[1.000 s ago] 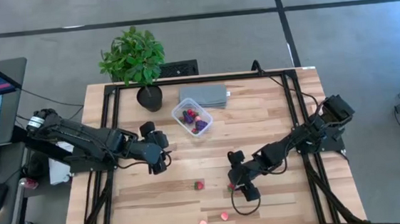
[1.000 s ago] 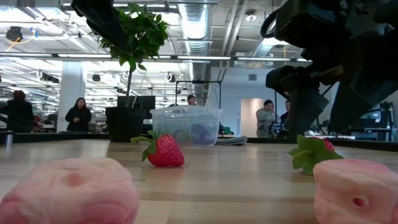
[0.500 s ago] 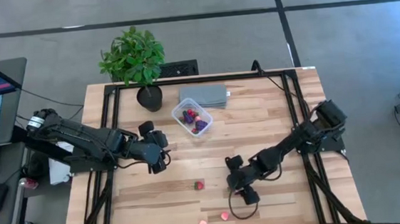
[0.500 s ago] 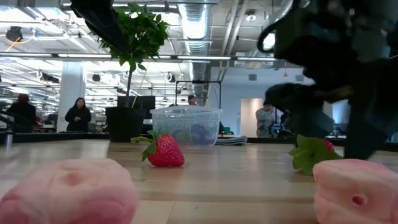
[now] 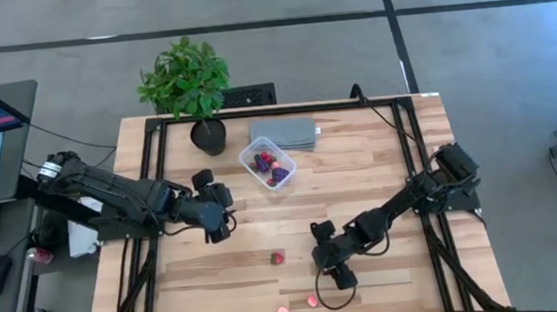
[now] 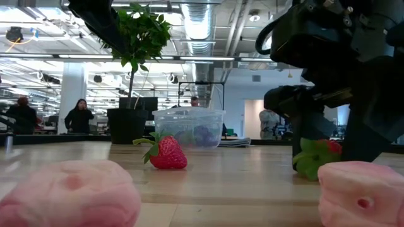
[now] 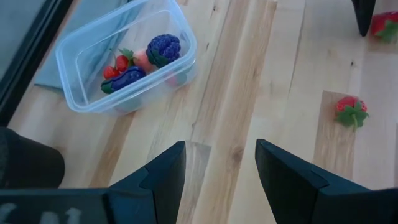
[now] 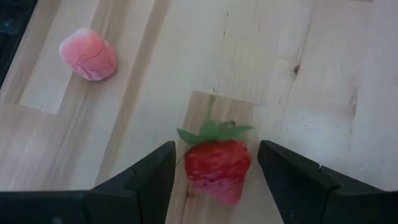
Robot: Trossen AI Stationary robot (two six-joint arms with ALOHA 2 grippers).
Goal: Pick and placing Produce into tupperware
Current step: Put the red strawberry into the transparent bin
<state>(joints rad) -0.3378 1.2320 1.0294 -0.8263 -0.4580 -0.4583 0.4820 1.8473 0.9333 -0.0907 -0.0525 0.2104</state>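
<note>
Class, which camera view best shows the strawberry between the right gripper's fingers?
The right wrist view: the strawberry fills the gap of the open right gripper. The low view shows it partly hidden; the high view hides it; the left wrist view catches its edge.

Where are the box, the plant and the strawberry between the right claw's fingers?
box [image 7: 78, 99]: left wrist view, near rim.
plant [image 5: 184, 79]: high view, leaves.
strawberry [image 8: 217, 165]: right wrist view, red body.
</note>
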